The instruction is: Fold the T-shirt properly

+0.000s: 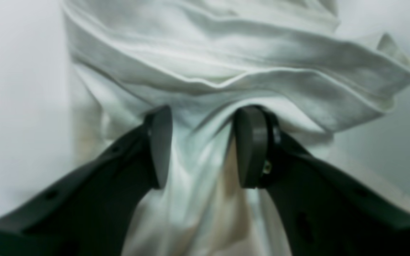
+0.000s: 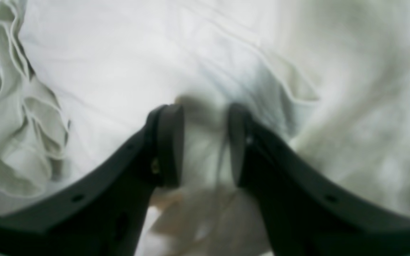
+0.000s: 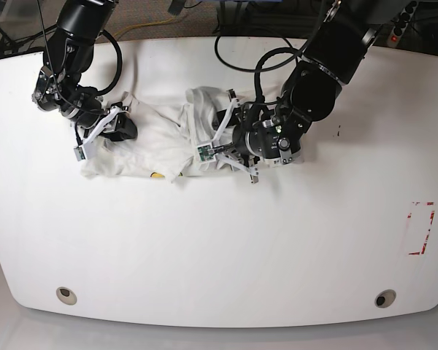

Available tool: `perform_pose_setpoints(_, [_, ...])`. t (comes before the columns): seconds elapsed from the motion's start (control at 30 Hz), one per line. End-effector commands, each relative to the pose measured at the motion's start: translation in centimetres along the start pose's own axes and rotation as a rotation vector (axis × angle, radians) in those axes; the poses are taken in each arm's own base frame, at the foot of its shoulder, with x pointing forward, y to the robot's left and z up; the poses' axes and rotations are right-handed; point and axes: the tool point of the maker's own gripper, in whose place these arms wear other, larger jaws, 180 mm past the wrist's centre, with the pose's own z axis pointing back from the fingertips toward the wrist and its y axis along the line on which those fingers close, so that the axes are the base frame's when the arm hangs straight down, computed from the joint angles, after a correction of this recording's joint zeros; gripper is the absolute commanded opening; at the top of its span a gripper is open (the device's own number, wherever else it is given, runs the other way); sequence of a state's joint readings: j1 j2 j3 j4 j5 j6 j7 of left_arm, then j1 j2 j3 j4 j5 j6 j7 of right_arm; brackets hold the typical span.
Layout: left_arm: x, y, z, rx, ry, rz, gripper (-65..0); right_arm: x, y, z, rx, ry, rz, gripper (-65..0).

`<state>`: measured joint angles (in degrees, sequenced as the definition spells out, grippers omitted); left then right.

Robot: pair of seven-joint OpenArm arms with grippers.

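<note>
The off-white T-shirt (image 3: 157,142) lies bunched and crumpled on the white table (image 3: 219,248), between the two arms. A small yellow bit (image 3: 155,175) shows at its front edge. My left gripper (image 3: 212,146) holds the shirt's right end. In the left wrist view its fingers (image 1: 205,117) pinch a gathered bundle of cloth, and folded layers of the T-shirt (image 1: 226,53) are piled just beyond. My right gripper (image 3: 113,124) is at the shirt's left end. In the right wrist view it (image 2: 204,110) is closed on a fold of the T-shirt (image 2: 119,53).
A red tape rectangle (image 3: 420,227) marks the table's right side. Two round holes (image 3: 66,294) (image 3: 384,298) sit near the front edge. Black cables (image 3: 233,51) loop at the back behind the arms.
</note>
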<state>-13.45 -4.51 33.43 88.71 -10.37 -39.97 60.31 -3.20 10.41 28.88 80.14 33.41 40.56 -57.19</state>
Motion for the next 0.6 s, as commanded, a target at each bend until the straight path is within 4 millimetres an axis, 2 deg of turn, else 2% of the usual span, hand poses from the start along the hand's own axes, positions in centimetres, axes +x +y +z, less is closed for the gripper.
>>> perform_pose_setpoints(0.0, [4.5, 0.9, 0.9, 0.017, -0.142, -0.019, -39.0, -1.9, -0.9, 0.2, -0.042, 0.098, 0.01, -44.7])
perform_pose_setpoints(0.1, [6.3, 1.2, 1.3, 0.025, -0.192, -0.03, -39.0, -1.9, -0.8, 0.2, -0.041, 0.098, 0.01, -44.7])
perform_pose_setpoints(0.2, [7.0, 1.4, 1.7, 0.036, -0.209, -0.038, -39.0, -2.0, -0.5, -0.1, -0.034, 0.095, 0.003, -44.7])
perform_pose_setpoints(0.3, [8.0, 2.3, 3.4, 0.083, -0.242, -0.077, -39.0, -1.9, -0.4, -0.1, -0.032, 0.094, 0.003, -44.7])
perform_pose_setpoints(0.37, [7.4, 2.9, 4.3, 0.111, -0.235, -0.091, -39.0, -2.0, -0.3, -0.2, -0.03, 0.094, 0.003, -44.7])
perform_pose_setpoints(0.43, [5.8, 4.1, 5.9, 0.167, -0.203, -0.095, -39.0, -2.0, -0.3, -0.2, -0.028, 0.096, 0.005, -44.7])
perform_pose_setpoints(0.57, [1.8, 4.9, 7.8, 0.225, -0.161, -0.01, -39.0, -1.9, -0.2, -0.3, -0.027, 0.094, 0.004, -44.7])
